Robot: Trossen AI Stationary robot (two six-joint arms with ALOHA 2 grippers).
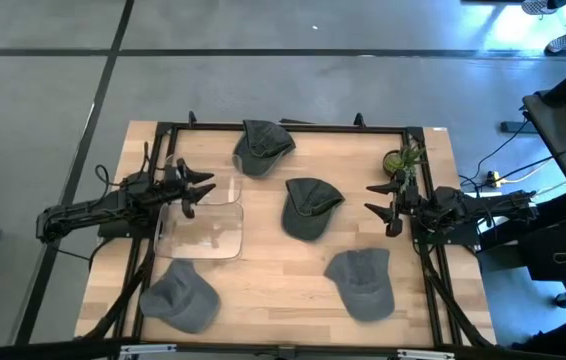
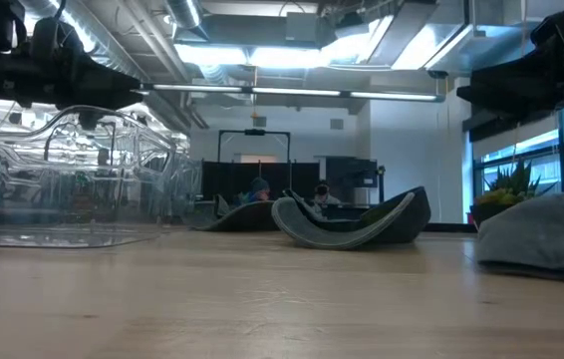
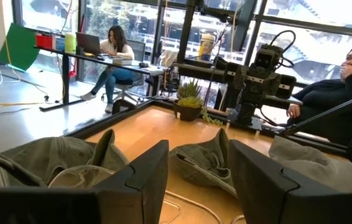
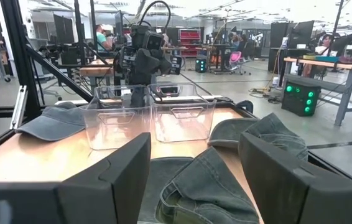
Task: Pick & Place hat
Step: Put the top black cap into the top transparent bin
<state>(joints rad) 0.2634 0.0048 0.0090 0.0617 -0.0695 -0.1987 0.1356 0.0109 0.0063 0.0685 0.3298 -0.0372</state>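
Beside the clear bin, my left gripper is moving, part open; my right gripper waits part open by the plant.

Bright ceiling strip lights, window glare, soft shadows, blurred foreground tabletop

The low view cuts off the nearest hat, perhaps half.

4 grey-green caps lie apart on the wooden counter. 1 cap lies at the far edge, crumpled. 1 cap rests mid-counter, its opening turned up. 1 cap sits near-right, crown up. 1 cap sits near-left, crown up.
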